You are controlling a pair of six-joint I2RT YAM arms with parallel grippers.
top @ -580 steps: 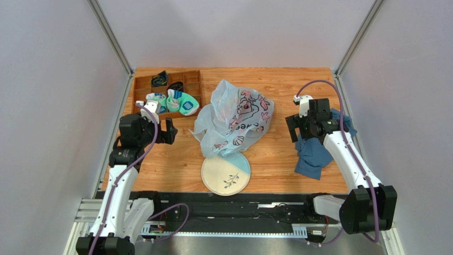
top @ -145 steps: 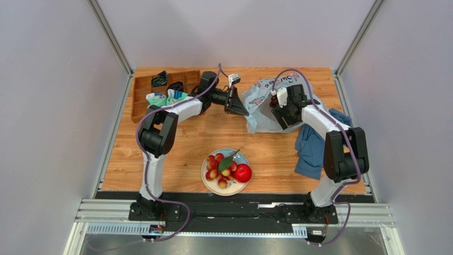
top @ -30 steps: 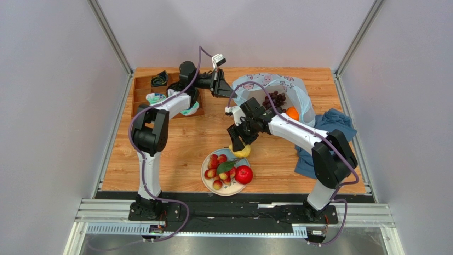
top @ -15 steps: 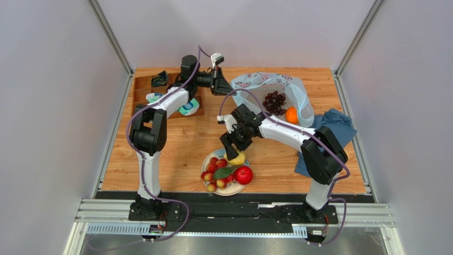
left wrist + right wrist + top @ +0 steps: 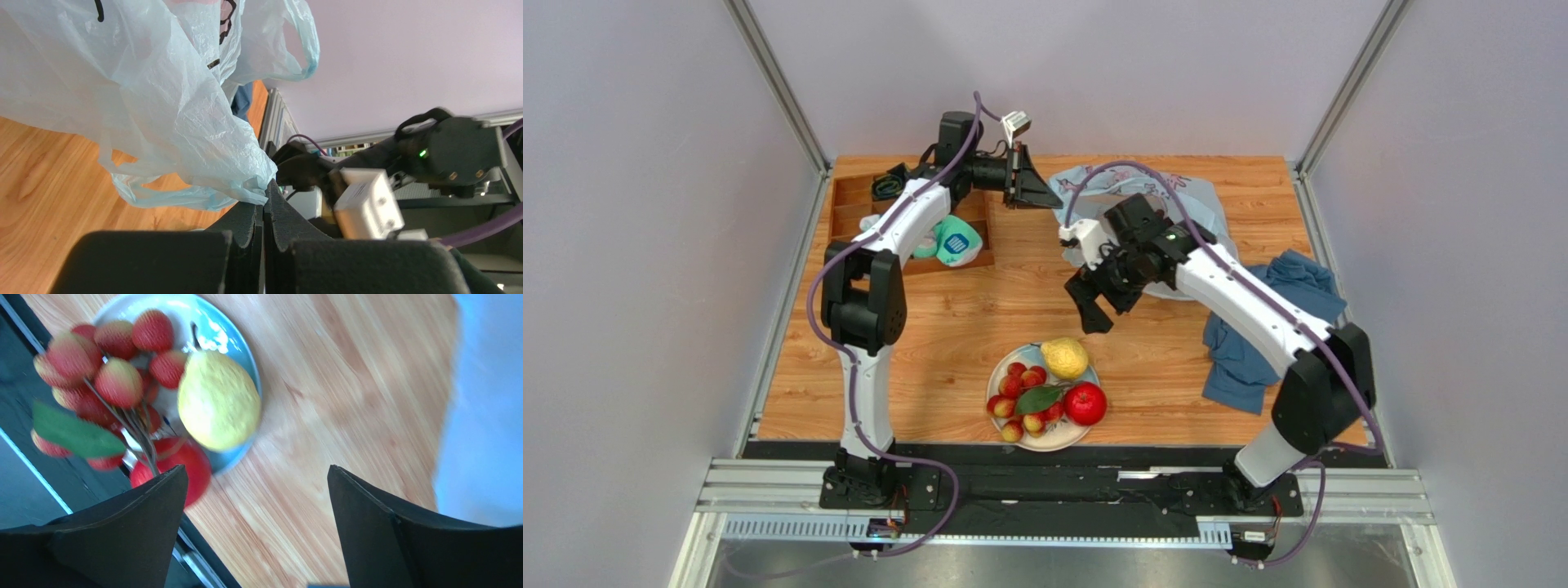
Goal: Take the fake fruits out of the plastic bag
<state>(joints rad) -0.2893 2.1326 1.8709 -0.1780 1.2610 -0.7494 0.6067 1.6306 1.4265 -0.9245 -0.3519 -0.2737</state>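
The plastic bag (image 5: 1143, 186) lies pale blue at the back of the table, largely behind my right arm. My left gripper (image 5: 1044, 196) is shut on the bag's edge; in the left wrist view the film (image 5: 153, 92) bunches at the closed gripper (image 5: 265, 191). On the plate (image 5: 1004, 423) sit a yellow pear (image 5: 1064, 358), a red apple (image 5: 1085, 402) and a red-yellow cluster (image 5: 1017, 401) with a green leaf. My right gripper (image 5: 1090, 306) hangs open and empty above the table between plate and bag. The right wrist view shows the pear (image 5: 218, 398), apple (image 5: 187, 468) and cluster (image 5: 104, 361) ahead of the gripper (image 5: 256, 478).
A wooden divider tray (image 5: 844, 208) with teal-and-white rolled socks (image 5: 952, 241) stands at the back left. A dark-blue cloth (image 5: 1271, 331) lies at the right, under my right arm. A black rail runs along the near table edge just below the plate.
My right gripper has let go of the pear, which now rests on the plate, and drawn back up toward the bag. The left gripper still holds the bag's edge.
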